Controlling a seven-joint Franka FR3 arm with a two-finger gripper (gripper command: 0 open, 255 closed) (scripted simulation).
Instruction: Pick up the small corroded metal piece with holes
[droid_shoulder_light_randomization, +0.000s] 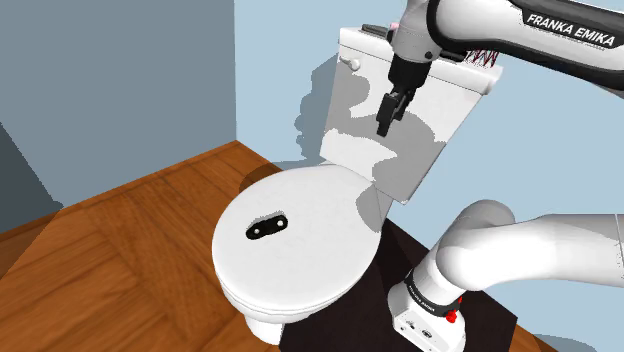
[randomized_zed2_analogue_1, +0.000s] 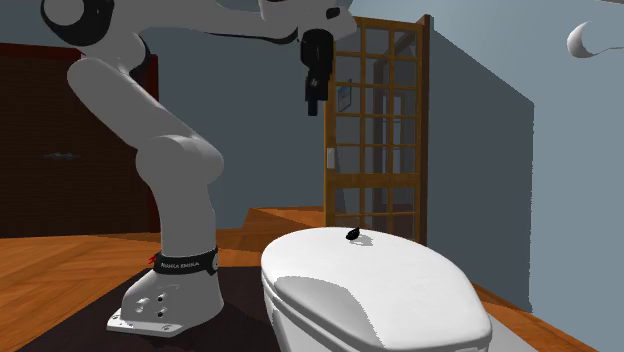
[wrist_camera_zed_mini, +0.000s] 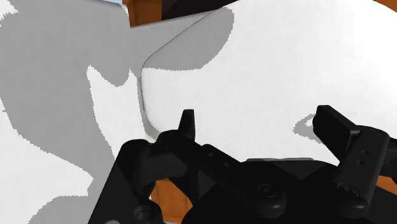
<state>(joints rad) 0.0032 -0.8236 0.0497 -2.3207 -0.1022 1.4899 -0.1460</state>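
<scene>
The small dark metal piece with holes (droid_shoulder_light_randomization: 268, 228) lies flat on the closed white toilet lid (droid_shoulder_light_randomization: 300, 260), toward the shoulder view's left side of it. In the second exterior view the piece (randomized_zed2_analogue_1: 354, 235) is a small dark speck on the far part of the lid (randomized_zed2_analogue_1: 370, 280). My gripper (droid_shoulder_light_randomization: 386, 118) hangs high in front of the tank, well above and away from the piece, pointing down. In the wrist view its two black fingers (wrist_camera_zed_mini: 186, 124) stand apart over the white lid (wrist_camera_zed_mini: 267, 70), open with nothing between them. The gripper (randomized_zed2_analogue_1: 312, 98) hangs high above the lid.
The white tank (droid_shoulder_light_randomization: 400, 110) stands right behind the gripper. Wooden floor (droid_shoulder_light_randomization: 120, 250) surrounds the toilet, with blue-grey walls behind. My stand (droid_shoulder_light_randomization: 440, 320) sits beside the bowl. A wooden lattice door (randomized_zed2_analogue_1: 380, 130) stands beyond the toilet in the second exterior view.
</scene>
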